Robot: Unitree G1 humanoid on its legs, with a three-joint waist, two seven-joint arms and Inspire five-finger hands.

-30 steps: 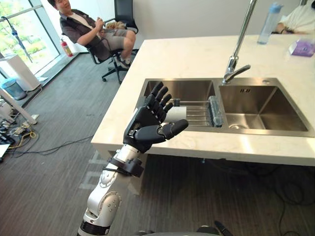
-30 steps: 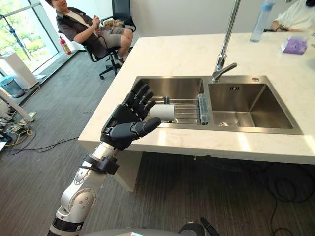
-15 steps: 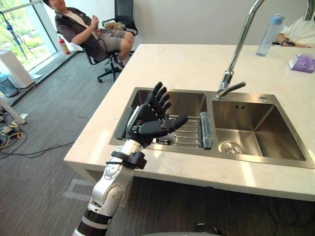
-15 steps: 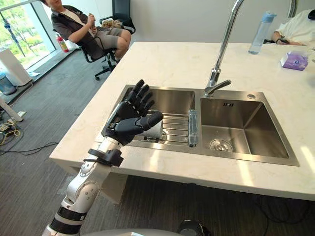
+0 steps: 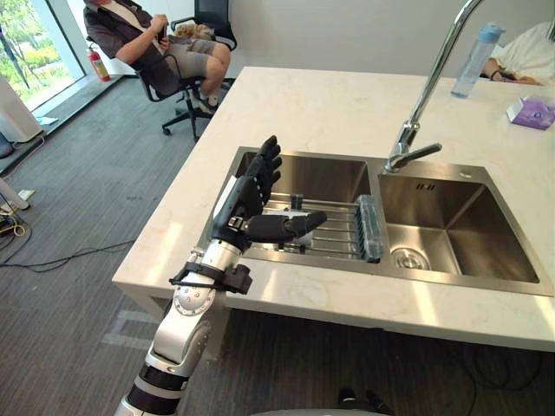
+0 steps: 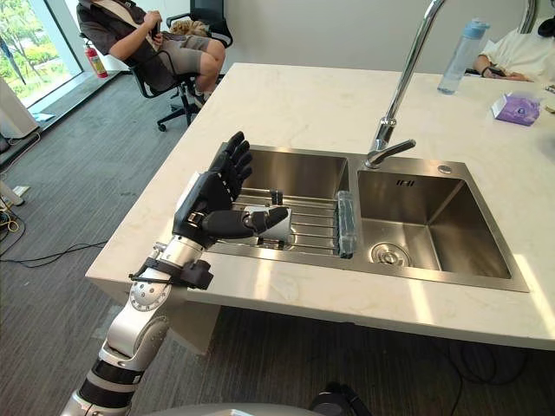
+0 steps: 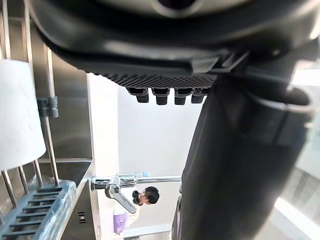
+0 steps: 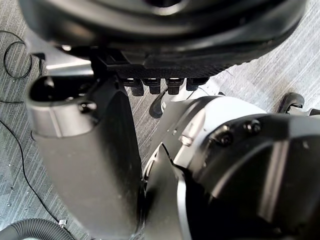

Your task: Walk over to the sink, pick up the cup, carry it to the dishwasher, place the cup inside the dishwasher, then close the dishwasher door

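A white cup (image 6: 279,223) lies on its side on the wire rack (image 5: 334,227) in the sink's left basin (image 5: 325,178). My left hand (image 5: 247,201) hovers over the basin's near left corner, open, fingers straight and pointing away. Its thumb (image 5: 290,227) reaches across in front of the cup and hides most of it. The left wrist view has the cup (image 7: 17,115) on the rack bars just past the palm (image 7: 150,45), apart from the fingers. My right hand (image 8: 150,30) hangs low over the grey carpet, open and holding nothing.
A tall faucet (image 5: 425,95) stands between the basins; the right basin (image 5: 460,234) holds nothing. A blue-grey rack end (image 5: 370,227) lies by the divider. A water bottle (image 5: 475,59) and purple pack (image 5: 533,113) sit far right. A person (image 5: 165,43) sits on a chair.
The whole view has shifted, so the camera moved. My left hand has turned more upright and now sits lower over the basin's left edge, its thumb in front of the cup.
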